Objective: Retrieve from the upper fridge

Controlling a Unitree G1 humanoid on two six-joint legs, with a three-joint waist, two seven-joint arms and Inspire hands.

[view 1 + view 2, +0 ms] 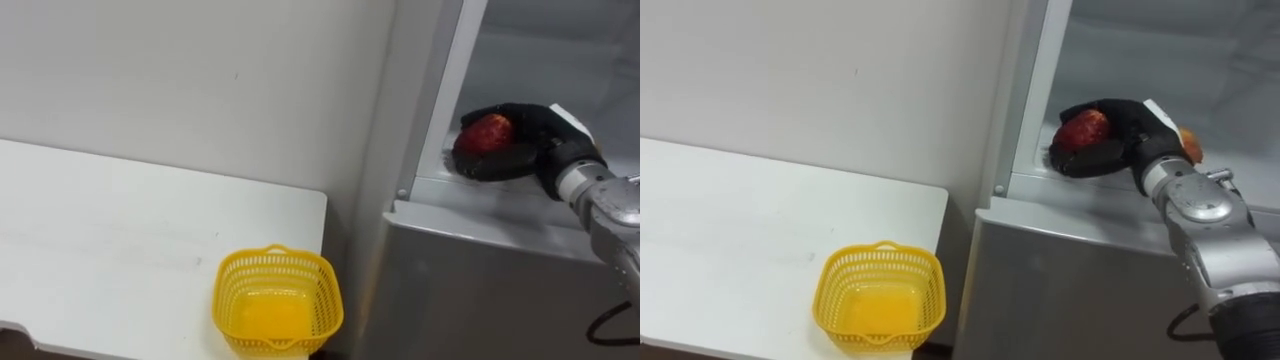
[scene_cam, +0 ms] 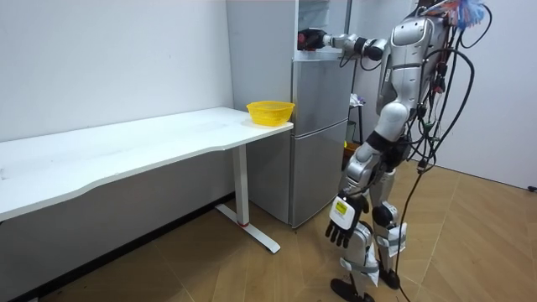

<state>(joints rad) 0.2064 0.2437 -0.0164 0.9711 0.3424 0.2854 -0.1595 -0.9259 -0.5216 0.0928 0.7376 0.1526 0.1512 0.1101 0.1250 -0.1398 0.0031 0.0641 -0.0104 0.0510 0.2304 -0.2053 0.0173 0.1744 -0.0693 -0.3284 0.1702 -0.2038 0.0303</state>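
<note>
Right robot hand (image 1: 522, 140) curled round a red fruit (image 1: 487, 131) inside the upper fridge (image 1: 540, 60).
Its dark fingers hide the fruit's underside and back; the left robot hand (image 2: 340, 225) hangs relaxed.

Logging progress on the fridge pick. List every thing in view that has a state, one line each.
upper fridge compartment: open.
lower fridge door: shut.
red fruit: inside the upper compartment, near its front edge, not yet gripped.
right hand: closing on the red fruit.
yellow basket: upright at the corner of the white table, empty.
left hand: hanging at the robot's side, fingers relaxed, holding nothing.
</note>
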